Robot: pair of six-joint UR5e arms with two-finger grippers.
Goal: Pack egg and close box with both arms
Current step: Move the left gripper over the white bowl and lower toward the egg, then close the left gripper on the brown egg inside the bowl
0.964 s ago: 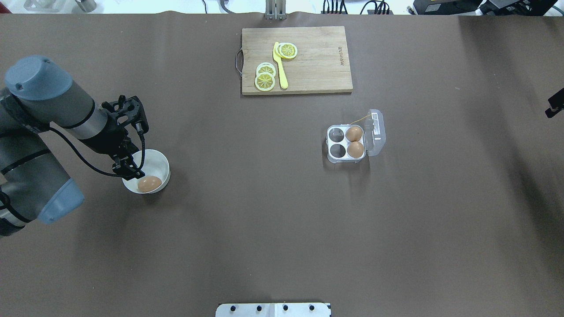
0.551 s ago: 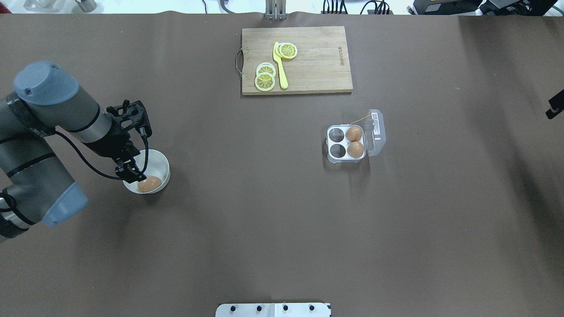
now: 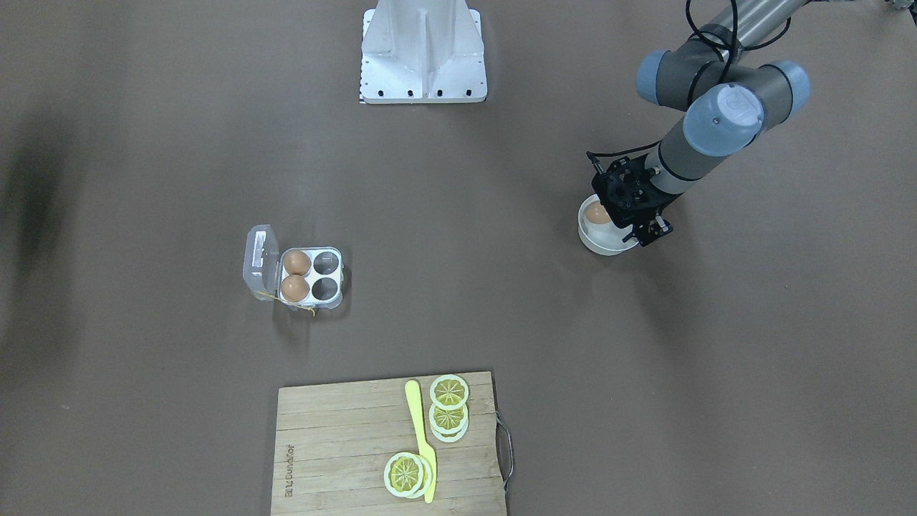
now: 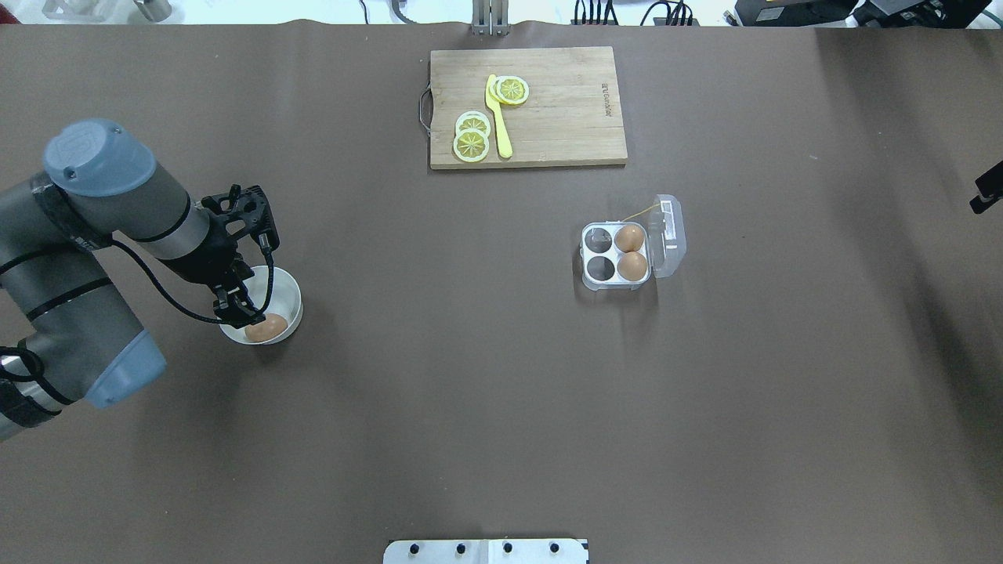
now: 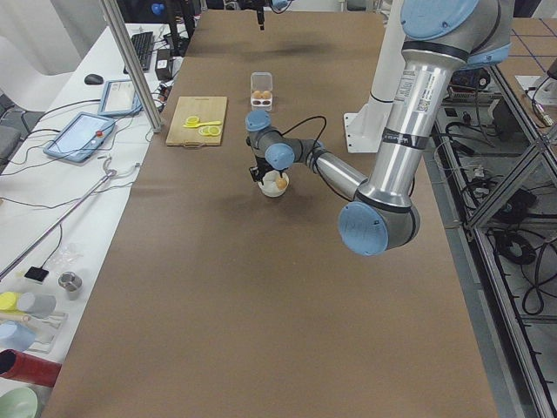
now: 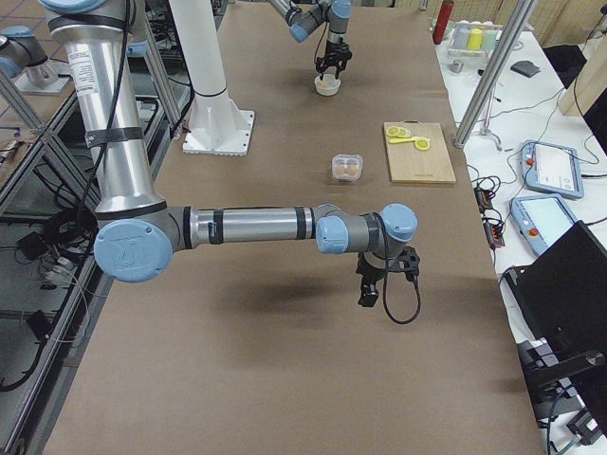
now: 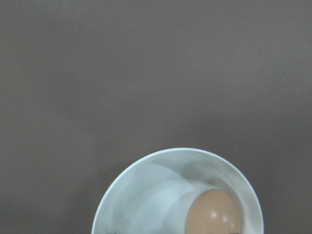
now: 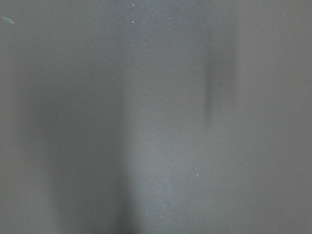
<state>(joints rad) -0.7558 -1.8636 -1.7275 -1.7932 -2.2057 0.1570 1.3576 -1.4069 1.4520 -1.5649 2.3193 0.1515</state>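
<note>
A brown egg [image 4: 266,327] lies in a round white bowl [image 4: 290,288] at the table's left; it also shows in the left wrist view [image 7: 213,212] and the front view [image 3: 596,213]. My left gripper [image 4: 239,311] hangs over the bowl's left part, just beside the egg, and looks open and empty. The clear box [image 4: 601,268] stands right of centre with its lid [image 4: 668,233] folded open to the right. Two eggs [image 4: 631,238] fill its right cups; the left cups are empty. Only a black sliver of my right gripper [image 4: 986,188] shows at the right edge.
A wooden cutting board [image 4: 564,110] with lemon slices [image 4: 472,139] and a yellow knife [image 4: 498,117] lies at the far middle. The white stand base [image 4: 486,551] sits at the near edge. My right arm's gripper [image 6: 375,284] hovers low over bare table.
My left gripper has come down a little, closer to the egg in the bowl. The box and its eggs have not moved.
</note>
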